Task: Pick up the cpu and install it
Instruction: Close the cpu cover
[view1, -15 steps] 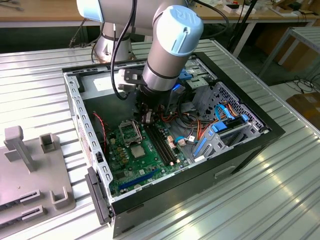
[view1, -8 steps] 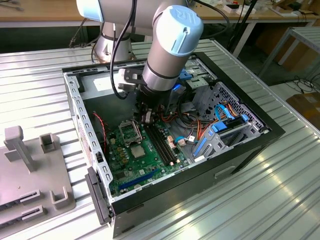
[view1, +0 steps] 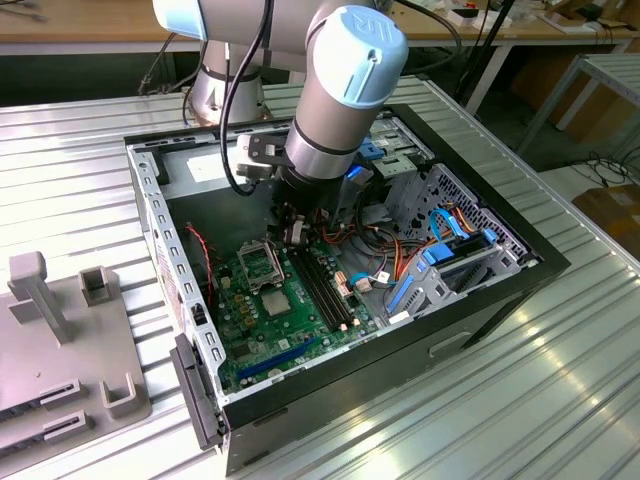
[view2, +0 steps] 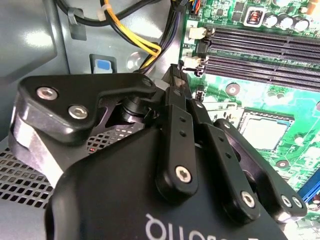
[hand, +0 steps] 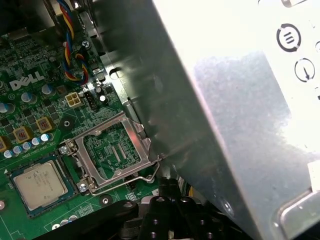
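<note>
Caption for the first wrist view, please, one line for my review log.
Cpu lying flat on the green motherboard, hinged metal retention frame open right beside it.

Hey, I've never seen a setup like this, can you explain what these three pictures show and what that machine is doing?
That is a grey and light-blue robot arm reaching into an open black computer case lying on a ribbed metal table. The exterior view looks on from off the arm; both wrist views come from cameras riding on it. Its black tool hangs over the green circuit board. The silver square processor chip lies in its socket, beside an opened metal retaining frame. A grey plastic holder sits on the table at the exterior view's left.
</note>
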